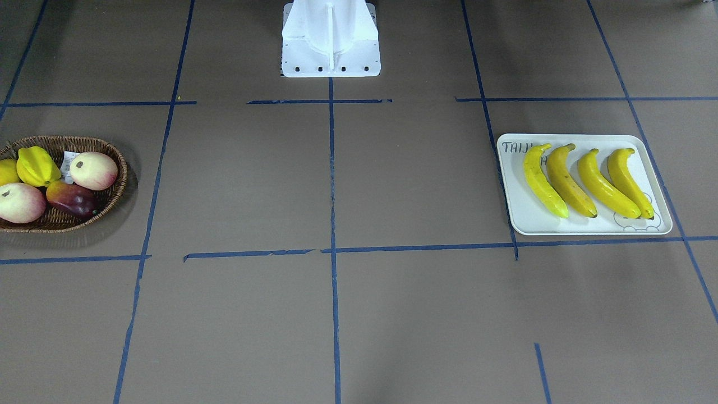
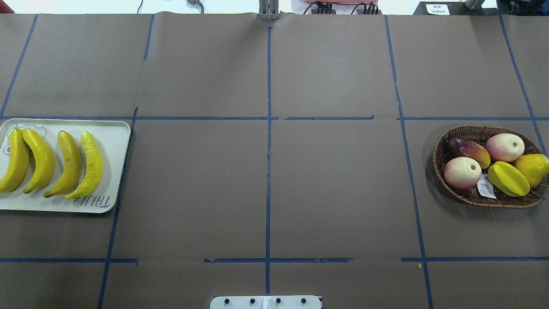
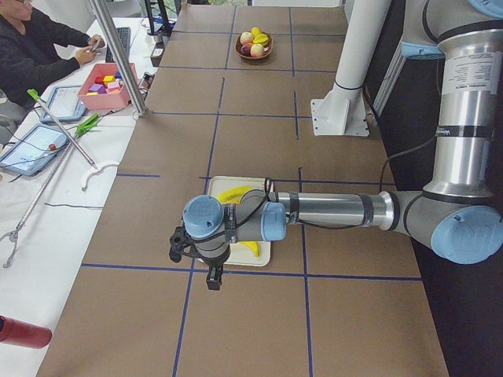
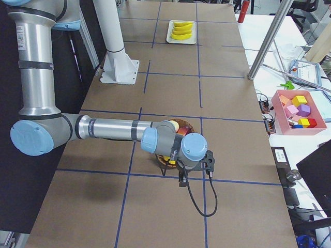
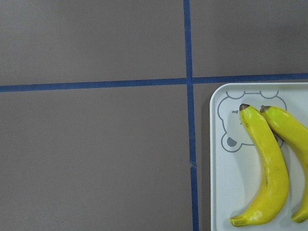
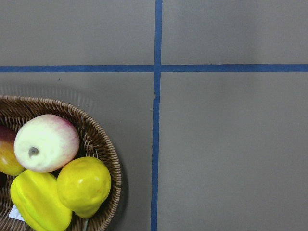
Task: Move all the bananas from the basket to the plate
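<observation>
Left pincer (image 3: 213, 280): seen only in the left side view, small and dark. I could not tell how far it was open. Nothing appeared to hang from it. Right pincer (image 4: 182, 180): the same in the right side view, opening not readable and no load visible. Neither wrist camera showed its own fingers.

Position, left: it hung above bare table just beside the plate (image 2: 115, 141), off the plate's outer end. Its wrist camera caught only the bear-face end of the plate, one whole banana and much of a second, at the lower right of that view.

Position, right: it hung above the tape cross just beside the basket (image 6: 103, 144), clear of the rim.

Count: four bananas (image 2: 45, 161) lay side by side on the plate, none overhanging the edge. The basket held no banana. What it held was a starfruit (image 2: 508, 178), a lemon (image 2: 532, 167), two pink-white round fruits (image 2: 505, 147) and a dark red mango (image 2: 465, 149). I judged the transfer complete.

Risks:
- Another pick into the basket could take the starfruit or the lemon for a banana, since both are yellow and glossy.
- A low sweep of the left arm across the plate could knock the curved bananas so they roll, or could push the plate.
- A right wrist dropping beside the basket could catch the rim.

Bananas relative to pincers: near the left pincer, offset to one side of it, not under it. They were well apart from the right pincer, at the table's other end.
</observation>
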Action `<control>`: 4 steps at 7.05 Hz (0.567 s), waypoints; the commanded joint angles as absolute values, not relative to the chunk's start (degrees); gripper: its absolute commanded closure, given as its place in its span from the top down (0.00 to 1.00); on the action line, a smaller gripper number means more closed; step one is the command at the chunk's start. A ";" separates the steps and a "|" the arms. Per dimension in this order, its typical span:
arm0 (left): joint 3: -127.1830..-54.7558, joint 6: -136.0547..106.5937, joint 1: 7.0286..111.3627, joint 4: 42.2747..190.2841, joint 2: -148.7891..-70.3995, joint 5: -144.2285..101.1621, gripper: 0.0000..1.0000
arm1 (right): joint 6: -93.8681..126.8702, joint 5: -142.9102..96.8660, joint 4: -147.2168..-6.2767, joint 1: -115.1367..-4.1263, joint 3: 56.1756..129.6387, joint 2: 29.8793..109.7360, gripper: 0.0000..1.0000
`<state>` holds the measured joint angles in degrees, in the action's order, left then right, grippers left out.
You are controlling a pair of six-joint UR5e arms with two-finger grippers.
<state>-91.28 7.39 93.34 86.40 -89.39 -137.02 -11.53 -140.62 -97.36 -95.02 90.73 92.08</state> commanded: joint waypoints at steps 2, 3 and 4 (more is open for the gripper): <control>-91.23 7.38 93.34 86.40 -89.65 -137.02 1.00 | -4.14 -140.27 -89.29 -95.27 91.06 94.58 1.00; -91.23 7.38 93.34 86.40 -89.65 -137.02 1.00 | -3.96 -140.27 -89.64 -95.27 91.23 94.48 1.00; -91.32 7.38 93.34 86.31 -89.56 -137.02 1.00 | -3.87 -140.36 -89.74 -95.27 91.23 94.48 1.00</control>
